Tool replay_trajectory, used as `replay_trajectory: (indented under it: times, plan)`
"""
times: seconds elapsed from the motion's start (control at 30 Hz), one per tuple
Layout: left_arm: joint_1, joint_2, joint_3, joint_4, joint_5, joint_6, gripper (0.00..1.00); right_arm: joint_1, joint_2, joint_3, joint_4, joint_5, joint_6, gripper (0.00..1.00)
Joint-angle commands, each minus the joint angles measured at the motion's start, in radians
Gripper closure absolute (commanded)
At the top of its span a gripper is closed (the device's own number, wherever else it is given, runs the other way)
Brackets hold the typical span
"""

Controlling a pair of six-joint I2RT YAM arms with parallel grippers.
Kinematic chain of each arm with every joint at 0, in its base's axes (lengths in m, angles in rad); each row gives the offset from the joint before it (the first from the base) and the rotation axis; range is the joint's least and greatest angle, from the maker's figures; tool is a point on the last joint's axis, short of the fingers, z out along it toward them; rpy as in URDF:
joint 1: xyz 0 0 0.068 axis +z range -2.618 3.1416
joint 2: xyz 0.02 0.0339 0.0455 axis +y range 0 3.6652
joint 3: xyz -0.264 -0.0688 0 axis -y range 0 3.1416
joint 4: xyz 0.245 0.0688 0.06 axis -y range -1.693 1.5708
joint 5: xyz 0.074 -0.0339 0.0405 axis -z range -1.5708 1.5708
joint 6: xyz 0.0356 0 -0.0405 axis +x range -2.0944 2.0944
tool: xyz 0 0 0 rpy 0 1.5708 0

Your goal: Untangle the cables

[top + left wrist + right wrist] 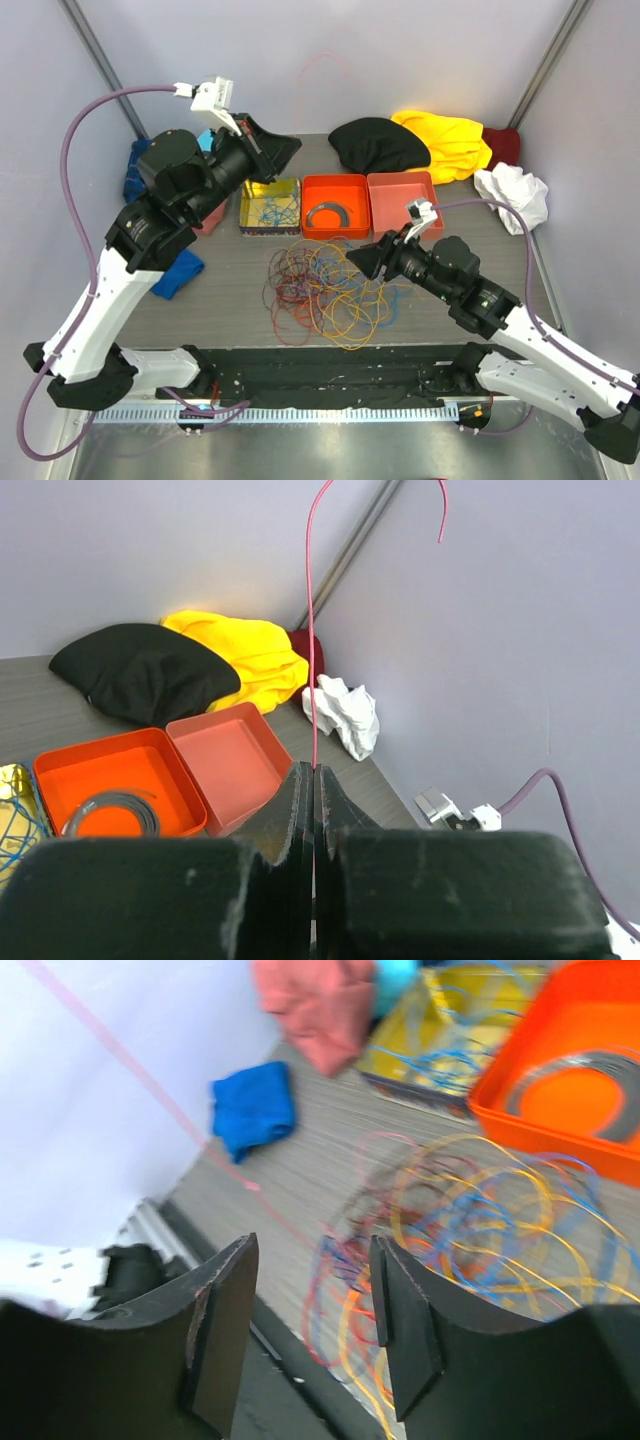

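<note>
Claw at left (313,776) aloft with cable (311,630)

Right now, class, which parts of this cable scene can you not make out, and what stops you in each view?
Left wrist view: the red cable pinched in the left hand loops out past the top edge; its lower run hides behind the fingers.
Right wrist view: the cables are motion-blurred; strands cannot be traced.
Top view: their crossings are too thin to order.
</note>
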Motion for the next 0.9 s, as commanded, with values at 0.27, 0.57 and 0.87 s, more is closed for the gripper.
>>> replay_trajectory:
  times: [0.27, 0.57, 0.87]
  plan:
    - [-0.011, 0.04, 0.061, 0.014, 0.038, 0.008, 1.0, 0.225, 0.263, 0.125, 0.15, -0.03, -0.127, 0.37]
    - [-0.013, 0.031, 0.057, 0.0, 0.045, 0.008, 1.0, 0.258, 0.422, 0.143, 0.239, 0.116, -0.156, 0.34]
    - [-0.015, -0.027, -0.001, -0.011, 0.024, 0.007, 1.0, 0.258, 0.463, 0.14, 0.331, 0.227, -0.15, 0.7]
